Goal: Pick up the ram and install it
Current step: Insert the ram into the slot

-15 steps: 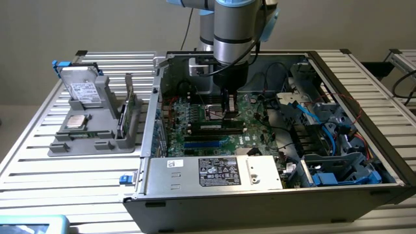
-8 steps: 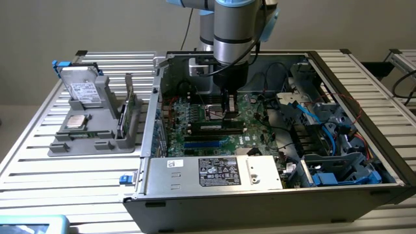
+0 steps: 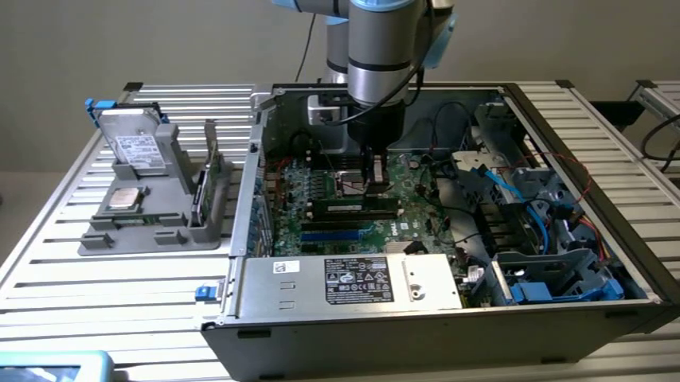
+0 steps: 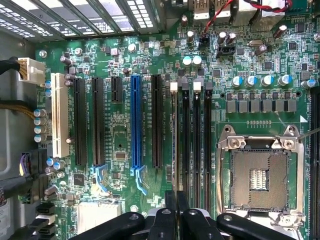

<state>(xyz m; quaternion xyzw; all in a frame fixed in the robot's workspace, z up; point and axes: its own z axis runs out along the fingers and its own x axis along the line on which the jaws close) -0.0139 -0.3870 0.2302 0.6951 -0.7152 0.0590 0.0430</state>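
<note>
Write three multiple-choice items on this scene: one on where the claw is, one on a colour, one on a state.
1. Where is the claw?
A. Over the grey tray beside the case
B. Inside the open computer case, just above the motherboard
C. Above the bare table slats

2. What colour is the long slot that stands among the black ones?
A. Red
B. Blue
C. Yellow

3. In what state is the processor socket?
A. Empty, with its contacts bare
B. Holding a silver chip
C. Covered by a cooler

Answers:
1 B: the exterior view shows the claw down between the case walls, close over the board.
2 B: the wrist view shows one bright blue slot with black ones on both sides.
3 A: the wrist view shows the socket's open frame and bare contact field.
</note>
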